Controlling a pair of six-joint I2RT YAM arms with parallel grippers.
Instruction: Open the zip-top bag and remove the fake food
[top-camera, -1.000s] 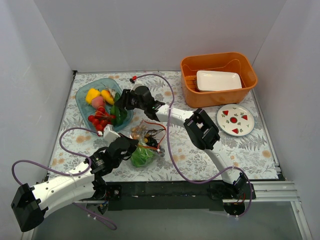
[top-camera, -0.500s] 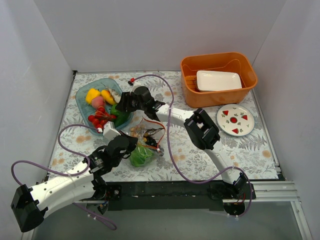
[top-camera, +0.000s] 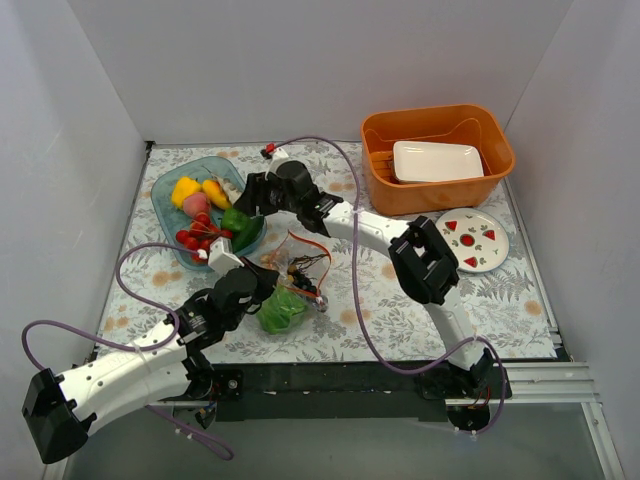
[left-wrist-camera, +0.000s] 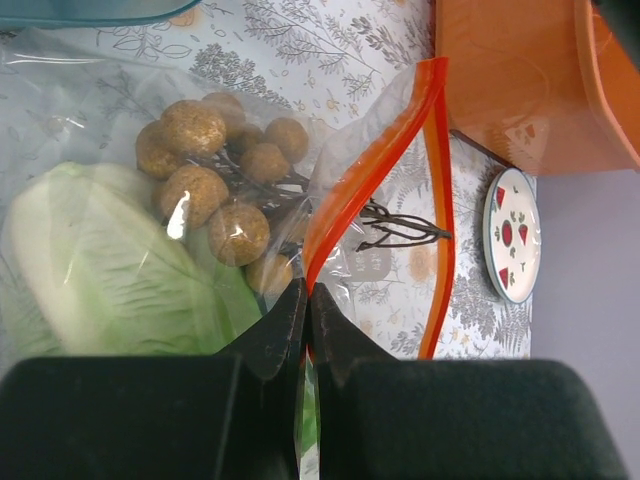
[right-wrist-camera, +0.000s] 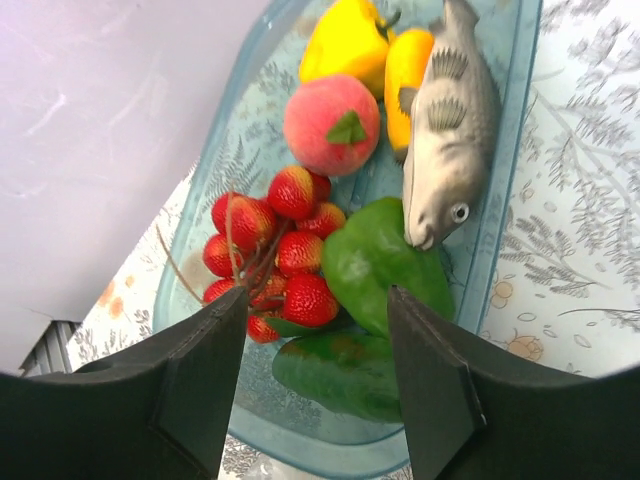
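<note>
While your left gripper (left-wrist-camera: 307, 300) is pinching the zip-top bag (left-wrist-camera: 60, 110) by its orange strip (left-wrist-camera: 375, 160), lettuce (left-wrist-camera: 90, 270) and brown pieces (left-wrist-camera: 205, 190) are lying just ahead of it inside. Your right gripper (right-wrist-camera: 317, 300) is hovering spread and empty. Tugging hard is risking the film slipping free.

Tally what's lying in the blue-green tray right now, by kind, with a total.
Yellow peppers: 2
Peach: 1
Fish: 1
Red berry cluster: 1
Green pepper: 1
Dark-green cucumber: 1
Total: 7
</note>
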